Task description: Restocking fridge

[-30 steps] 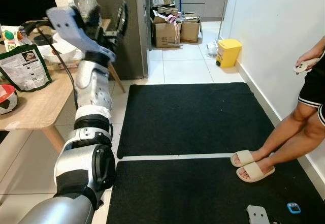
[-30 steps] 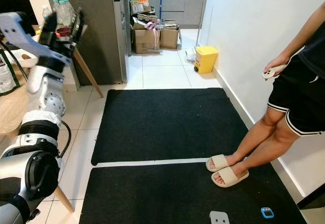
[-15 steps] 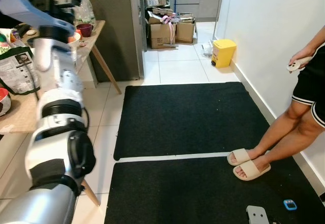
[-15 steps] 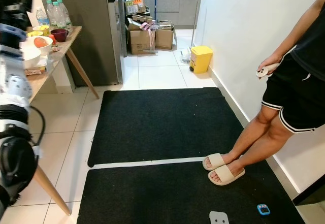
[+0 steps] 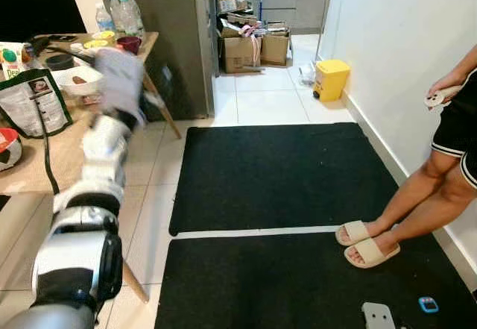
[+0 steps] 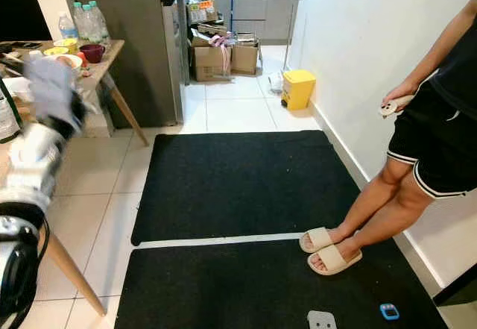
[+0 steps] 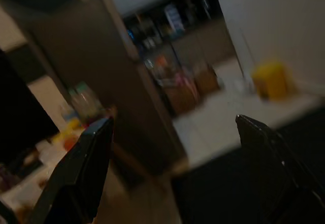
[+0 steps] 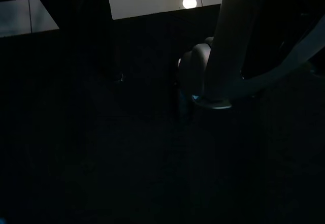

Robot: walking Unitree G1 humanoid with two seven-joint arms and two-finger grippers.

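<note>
The tall grey fridge (image 5: 160,38) stands shut at the back left, beside a wooden table (image 5: 45,157). On the table are clear water bottles (image 5: 119,12), a dark red bowl (image 5: 129,43), a white bowl (image 5: 74,80) and a green bag (image 5: 33,101). My left arm (image 5: 104,142) reaches forward along the table's edge, blurred by motion. In the left wrist view my left gripper (image 7: 173,121) is open with nothing between its fingers, pointing toward the fridge (image 7: 76,56). The right wrist view is very dark.
A person (image 5: 455,120) in black shorts and beige slippers (image 5: 367,243) stands at the right wall holding a controller. Two black mats (image 5: 283,172) cover the floor. Cardboard boxes (image 5: 250,45) and a yellow bin (image 5: 330,77) stand at the back.
My left arm has dropped from high up by the bottles to a lower reach along the table's edge. The head camera has swung slightly. The person has hardly moved.
</note>
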